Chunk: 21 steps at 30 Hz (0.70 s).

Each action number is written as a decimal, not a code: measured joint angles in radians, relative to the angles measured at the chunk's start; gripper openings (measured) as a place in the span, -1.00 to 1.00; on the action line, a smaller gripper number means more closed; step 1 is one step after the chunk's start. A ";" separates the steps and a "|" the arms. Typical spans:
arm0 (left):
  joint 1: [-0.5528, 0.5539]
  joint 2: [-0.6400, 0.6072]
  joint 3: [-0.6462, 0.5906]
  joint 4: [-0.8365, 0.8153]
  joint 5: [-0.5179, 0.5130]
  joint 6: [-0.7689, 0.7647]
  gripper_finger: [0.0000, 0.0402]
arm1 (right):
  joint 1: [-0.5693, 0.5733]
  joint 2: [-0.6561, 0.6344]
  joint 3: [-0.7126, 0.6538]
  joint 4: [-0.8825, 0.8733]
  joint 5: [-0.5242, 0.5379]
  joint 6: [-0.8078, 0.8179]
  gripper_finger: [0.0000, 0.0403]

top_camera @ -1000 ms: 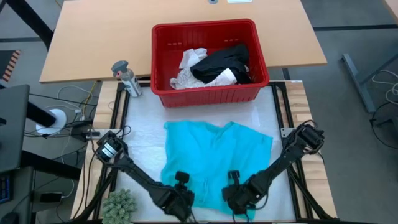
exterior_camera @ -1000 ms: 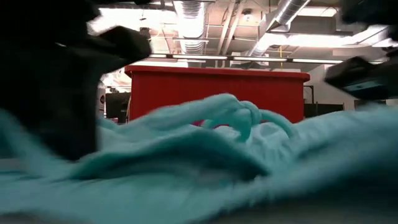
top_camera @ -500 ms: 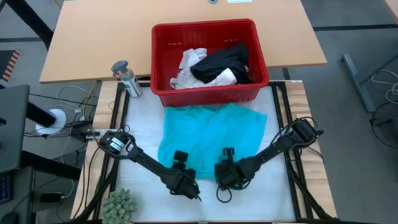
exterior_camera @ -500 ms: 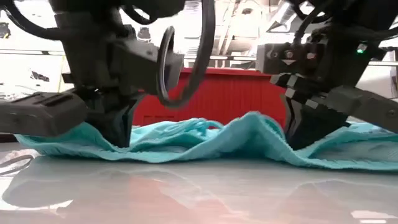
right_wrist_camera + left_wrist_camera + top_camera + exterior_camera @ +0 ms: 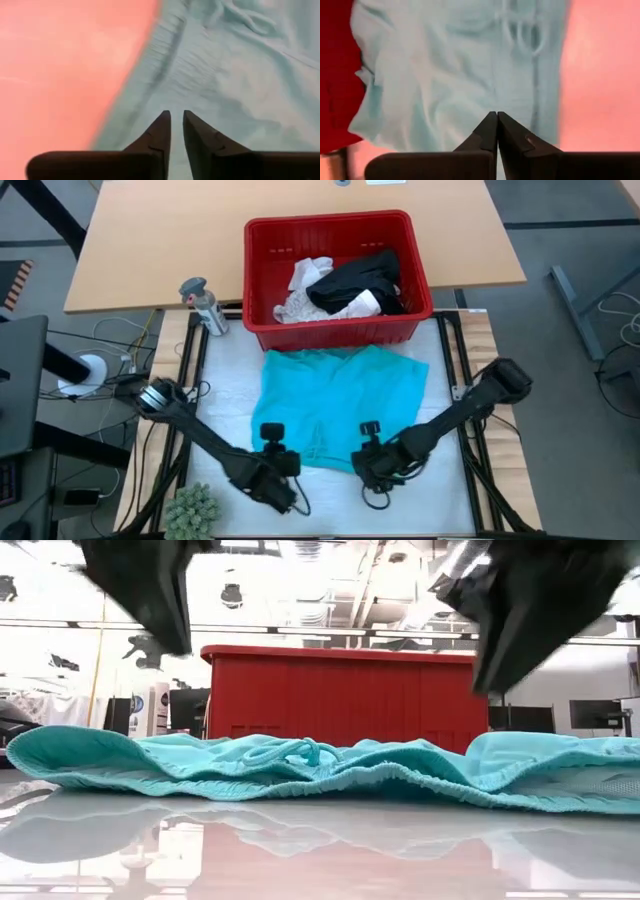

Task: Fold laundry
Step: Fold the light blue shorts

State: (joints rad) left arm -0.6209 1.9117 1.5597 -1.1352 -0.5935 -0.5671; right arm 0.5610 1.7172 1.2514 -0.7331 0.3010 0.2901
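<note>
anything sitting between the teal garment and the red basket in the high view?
Nothing. In the high view the teal garment runs right up to the red basket's front wall; no bare mat or other item shows between them.

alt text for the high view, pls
A teal garment lies spread out flat on the table in front of a red basket holding black and white laundry. The left gripper and right gripper sit at its near edge, neither holding it.
</note>
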 joint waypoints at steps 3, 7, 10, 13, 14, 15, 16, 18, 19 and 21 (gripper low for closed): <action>-0.052 -0.030 0.001 0.056 -0.136 -0.059 -1.00 | 0.036 -0.041 0.005 -0.125 0.007 0.121 -0.59; -0.102 -0.020 0.002 0.065 -0.295 -0.083 -1.00 | 0.093 0.006 -0.001 -0.279 0.010 0.250 -0.70; -0.108 -0.010 -0.011 0.093 -0.305 -0.080 -1.00 | 0.142 0.048 0.002 -0.295 -0.021 0.255 -0.70; -0.105 -0.012 -0.072 0.214 -0.337 -0.019 -1.00 | 0.188 0.075 0.003 -0.272 -0.061 0.252 -0.60; -0.104 -0.010 -0.086 0.228 -0.355 -0.002 -1.00 | 0.201 0.075 0.005 -0.268 -0.061 0.254 -0.54; -0.104 -0.009 -0.099 0.234 -0.372 0.008 -1.00 | 0.213 0.071 0.006 -0.264 -0.061 0.260 -0.47; -0.104 -0.010 -0.113 0.251 -0.386 0.014 -1.00 | 0.223 0.066 0.007 -0.258 -0.058 0.264 -0.39; -0.093 -0.012 -0.140 0.293 -0.397 0.036 -1.00 | 0.237 0.055 0.007 -0.258 -0.048 0.267 -0.20; -0.089 -0.011 -0.151 0.293 -0.397 0.048 -1.00 | 0.243 0.049 0.007 -0.257 -0.044 0.265 -0.10; -0.078 -0.011 -0.172 0.298 -0.395 0.068 -1.00 | 0.252 0.040 0.007 -0.257 -0.042 0.253 0.09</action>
State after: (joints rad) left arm -0.6987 1.9007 1.3878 -0.8373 -0.9890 -0.4992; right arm 0.8133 1.7567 1.2587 -0.9905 0.2595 0.5431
